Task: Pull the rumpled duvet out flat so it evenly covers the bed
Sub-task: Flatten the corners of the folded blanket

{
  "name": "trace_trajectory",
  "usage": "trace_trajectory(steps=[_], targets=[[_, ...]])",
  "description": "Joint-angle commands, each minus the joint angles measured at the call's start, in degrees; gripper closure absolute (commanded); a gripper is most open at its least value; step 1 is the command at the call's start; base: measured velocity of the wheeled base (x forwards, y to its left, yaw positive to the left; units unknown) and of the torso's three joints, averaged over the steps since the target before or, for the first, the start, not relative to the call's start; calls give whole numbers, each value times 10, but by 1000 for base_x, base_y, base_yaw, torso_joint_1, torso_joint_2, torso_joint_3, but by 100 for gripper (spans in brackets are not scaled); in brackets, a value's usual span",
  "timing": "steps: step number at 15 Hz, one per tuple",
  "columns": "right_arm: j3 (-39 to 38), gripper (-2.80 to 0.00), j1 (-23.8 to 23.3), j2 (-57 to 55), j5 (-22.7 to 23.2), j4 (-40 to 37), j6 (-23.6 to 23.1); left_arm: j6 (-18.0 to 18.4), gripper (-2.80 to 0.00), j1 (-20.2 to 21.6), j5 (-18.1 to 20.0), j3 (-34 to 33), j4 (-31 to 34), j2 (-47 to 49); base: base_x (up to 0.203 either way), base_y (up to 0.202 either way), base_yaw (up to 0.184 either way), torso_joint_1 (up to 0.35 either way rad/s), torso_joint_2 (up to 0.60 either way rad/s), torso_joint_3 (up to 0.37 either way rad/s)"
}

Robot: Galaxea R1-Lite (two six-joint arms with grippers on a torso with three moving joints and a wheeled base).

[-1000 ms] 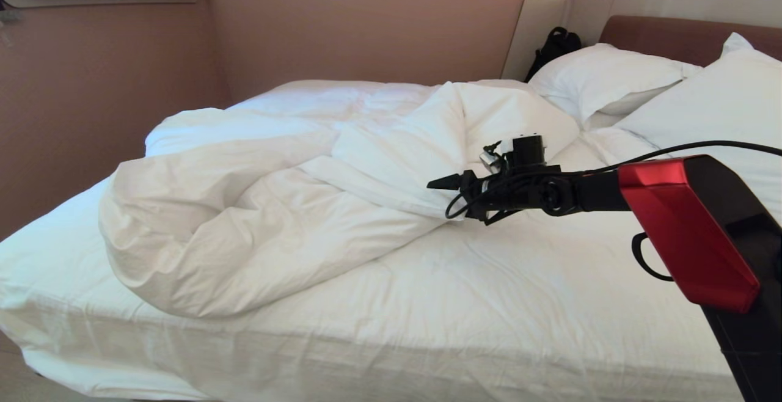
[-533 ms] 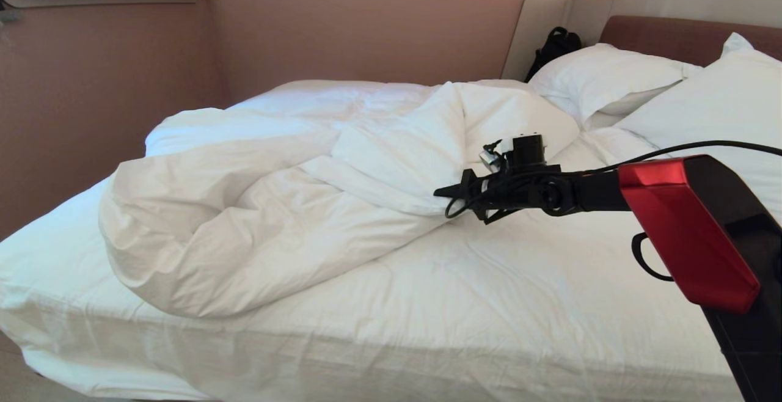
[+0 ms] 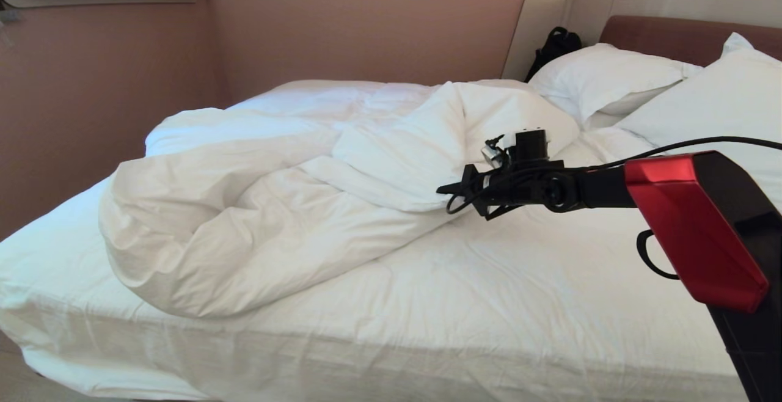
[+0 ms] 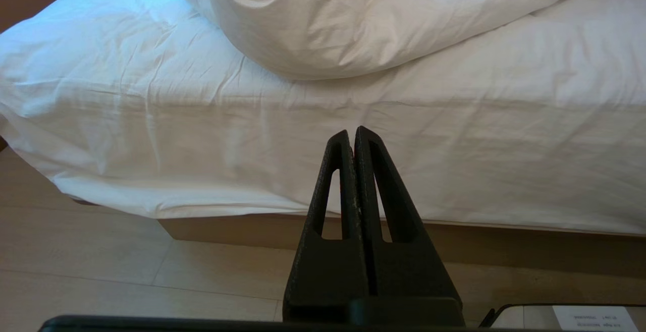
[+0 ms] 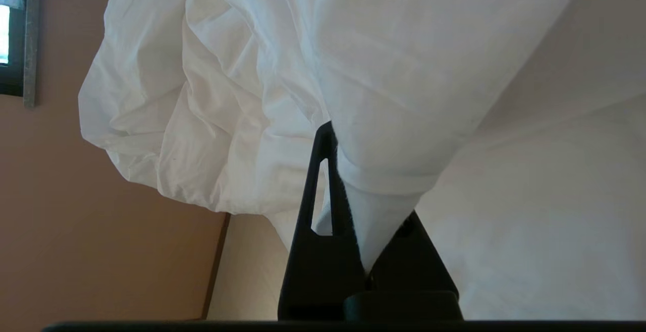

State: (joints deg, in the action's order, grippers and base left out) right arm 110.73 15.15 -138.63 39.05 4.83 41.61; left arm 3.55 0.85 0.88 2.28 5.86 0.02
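Right gripper [image 3: 449, 189] pinched a fold of the rumpled puffy white duvet [image 3: 256, 206] on the white-sheeted bed [image 3: 489, 328]; left gripper [image 4: 352, 137] hung pressed together beside the mattress edge.

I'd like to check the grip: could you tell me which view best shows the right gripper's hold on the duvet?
The right wrist view: the right gripper is shut on a fold of the duvet. The head view shows the gripper side-on at the duvet's edge. The left wrist view shows only the duvet's lower bulge.
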Motion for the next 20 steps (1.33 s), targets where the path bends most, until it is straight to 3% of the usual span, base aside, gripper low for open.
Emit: trace_trajectory(steps=[1,13,20], targets=[[0,0,0,12,2,-3,3,0,0,0,0,0,0,1,0,0,0,0,0,0],[-3,0,-12,87,-5,-75,3,0,0,0,0,0,0,1,0,0,0,0,0,0],[-9,0,-65,142,-11,-187,-3,0,0,0,0,0,0,1,0,0,0,0,0,0]])
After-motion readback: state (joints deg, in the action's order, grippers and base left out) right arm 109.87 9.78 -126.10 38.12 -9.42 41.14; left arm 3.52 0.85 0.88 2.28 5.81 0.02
